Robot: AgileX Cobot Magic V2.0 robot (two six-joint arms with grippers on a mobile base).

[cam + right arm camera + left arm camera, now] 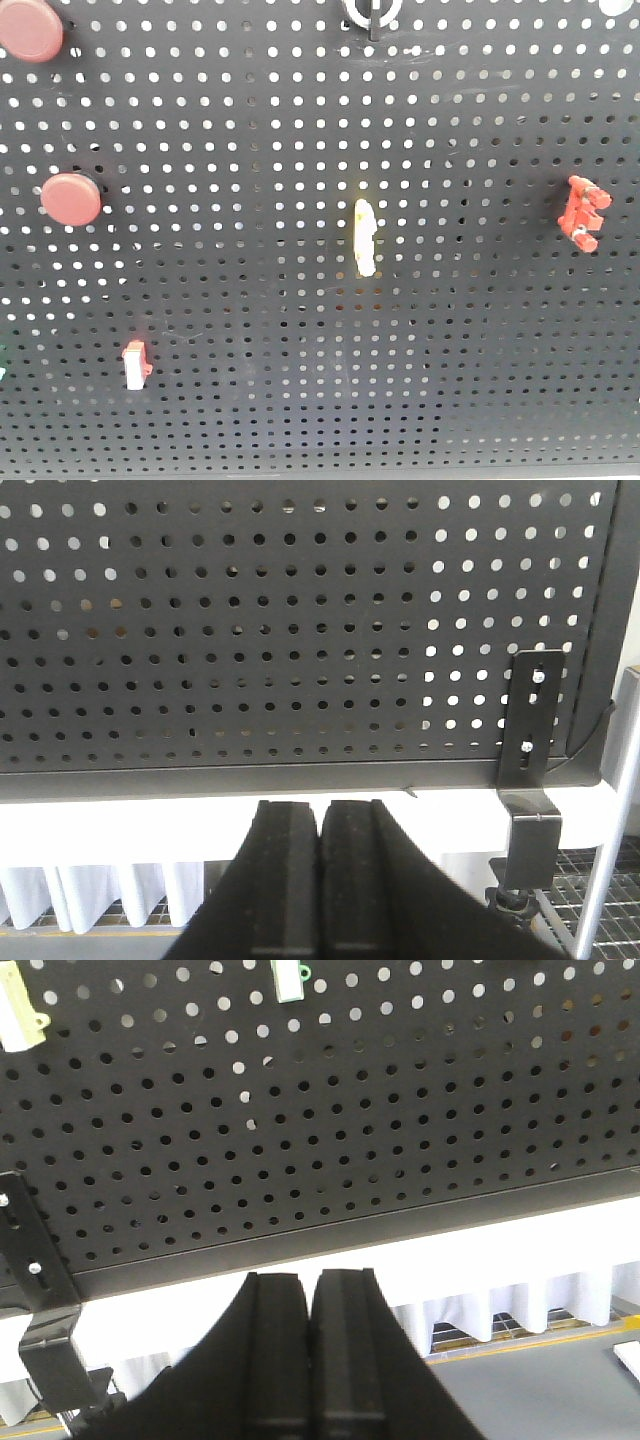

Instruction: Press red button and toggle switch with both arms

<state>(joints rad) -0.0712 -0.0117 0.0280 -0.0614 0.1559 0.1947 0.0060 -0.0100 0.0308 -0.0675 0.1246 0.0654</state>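
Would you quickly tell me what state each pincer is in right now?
Left pincer: closed, holding nothing.
Right pincer: closed, holding nothing.

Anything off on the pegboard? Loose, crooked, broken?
Nothing stands out: upper red button, lower red button, pale yellow switch and red comb piece look intact on the pegboard; toggle switch is cropped at top, can't judge.

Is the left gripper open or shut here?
Shut. The left gripper has its fingers pressed together, nothing between them.
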